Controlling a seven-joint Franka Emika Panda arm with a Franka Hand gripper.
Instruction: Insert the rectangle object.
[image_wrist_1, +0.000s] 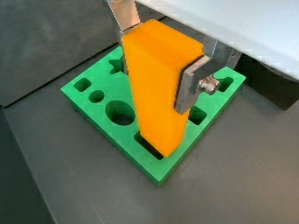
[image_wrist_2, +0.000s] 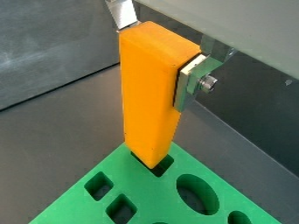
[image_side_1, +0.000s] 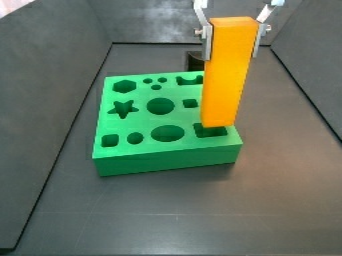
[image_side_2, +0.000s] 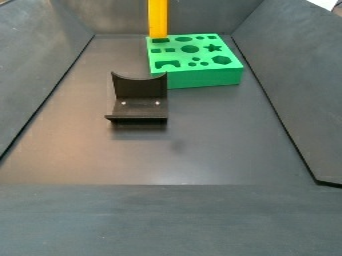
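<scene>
The rectangle object (image_wrist_1: 158, 96) is a tall orange-yellow block, standing upright. My gripper (image_wrist_1: 158, 52) is shut on its upper part, one silver finger (image_wrist_1: 193, 83) on each side. The block's lower end hangs just above the rectangular slot at a corner of the green board (image_wrist_1: 87, 92). Both wrist views show this, with the gripper (image_wrist_2: 158, 48) holding the block (image_wrist_2: 149, 105) over the board (image_wrist_2: 140, 197). In a side view the block (image_side_1: 225, 75) hangs over the board (image_side_1: 160, 158) with the gripper (image_side_1: 235, 25) at its top. The other side view shows the block (image_side_2: 158, 18) and board (image_side_2: 201, 75) far away.
The board has several other cut-outs: a star (image_side_1: 123, 108), circles, an oval and small squares. The dark fixture (image_side_2: 136, 100) stands on the floor in front of the board. Dark sloping walls (image_side_2: 40, 100) enclose the grey floor.
</scene>
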